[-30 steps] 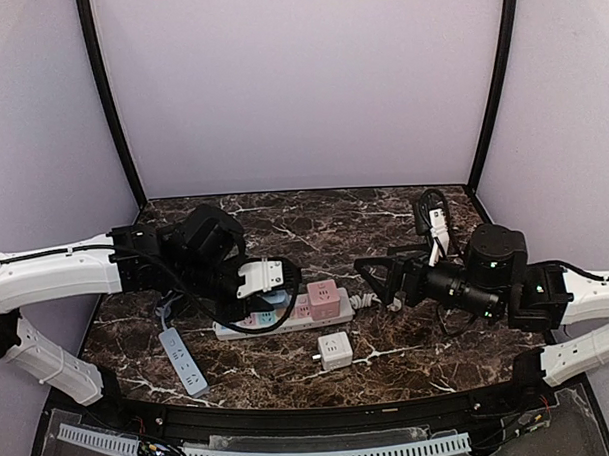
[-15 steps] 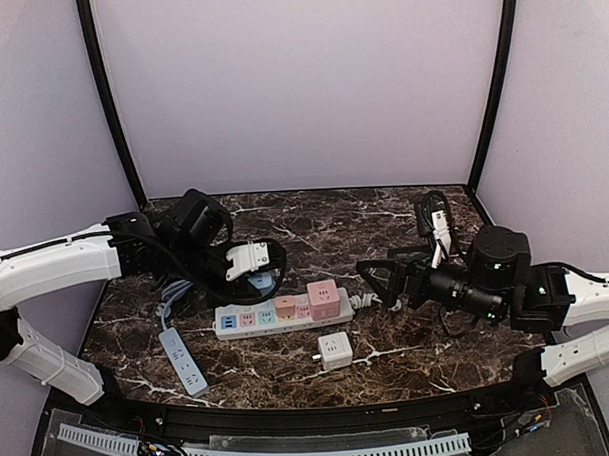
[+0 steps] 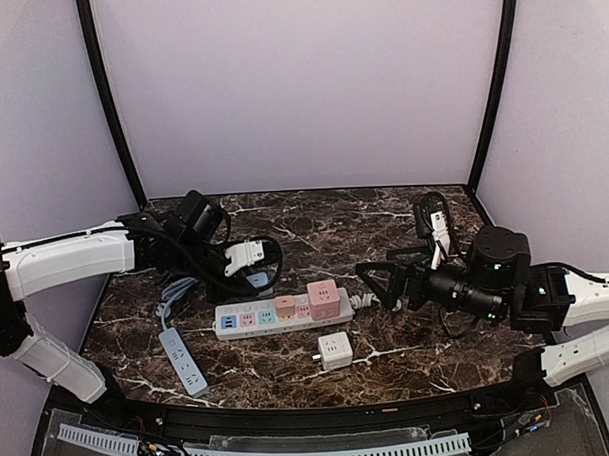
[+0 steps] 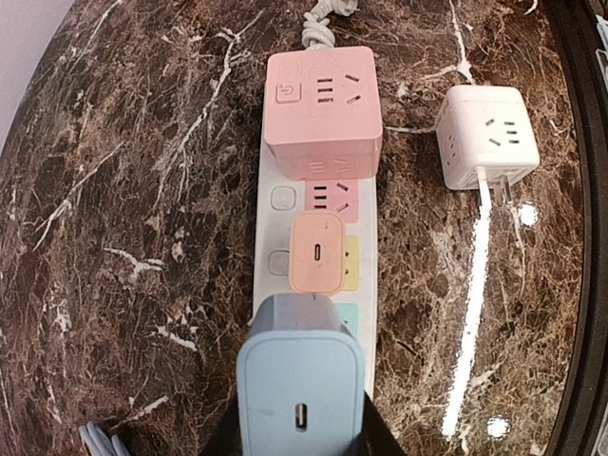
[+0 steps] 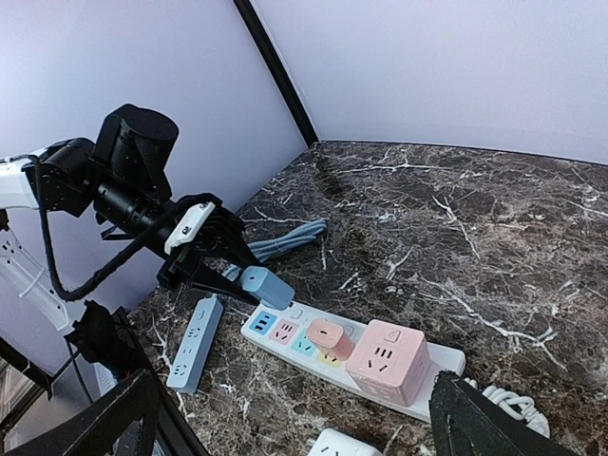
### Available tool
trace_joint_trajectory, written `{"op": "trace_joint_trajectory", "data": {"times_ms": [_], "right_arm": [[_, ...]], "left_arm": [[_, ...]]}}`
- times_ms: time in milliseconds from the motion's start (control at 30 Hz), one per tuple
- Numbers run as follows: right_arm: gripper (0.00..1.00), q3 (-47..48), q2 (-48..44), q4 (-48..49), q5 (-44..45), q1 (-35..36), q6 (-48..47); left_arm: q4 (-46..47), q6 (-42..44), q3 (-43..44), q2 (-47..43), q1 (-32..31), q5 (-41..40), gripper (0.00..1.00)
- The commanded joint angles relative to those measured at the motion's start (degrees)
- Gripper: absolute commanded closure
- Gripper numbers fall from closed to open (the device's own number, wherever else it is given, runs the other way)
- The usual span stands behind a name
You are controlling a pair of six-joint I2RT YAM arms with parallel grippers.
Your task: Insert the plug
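The table (image 4: pixel 133 171) is glossy, white-veined dark marble, while the blue plug (image 4: pixel 300 380) and pink cube adapter (image 4: pixel 323 104) are smooth matt plastic.

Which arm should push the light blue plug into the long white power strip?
Probably left. The left gripper is shut on the light blue plastic plug, close above the long white power strip. The right gripper hangs open and empty, farther away.

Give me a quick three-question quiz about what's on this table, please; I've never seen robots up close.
1. True or false: the blue plug is already seated in the white power strip.
2. What grips the blue plug? A) left gripper B) right gripper C) nothing
3. How many pink adapters sit on the strip?
Key: 1 false, it hangs above the strip; 2 A; 3 two.
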Motion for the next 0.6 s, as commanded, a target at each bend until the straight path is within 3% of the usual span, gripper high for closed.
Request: {"op": "trace_joint_trajectory", "data": {"times_ms": [0,567], "right_arm": [[0.01,-0.91,-0.51,1.97,0.13,0.4,-0.57],[0.01,-0.91,0.09,2.32,0.22,0.42,-0.79]], "left_arm": [[0.34,1.63,-1.49,2.17,0.78,2.37,0.99],[2.89,5.77,-3.03,8.31,2.48,5.24,0.99]]}}
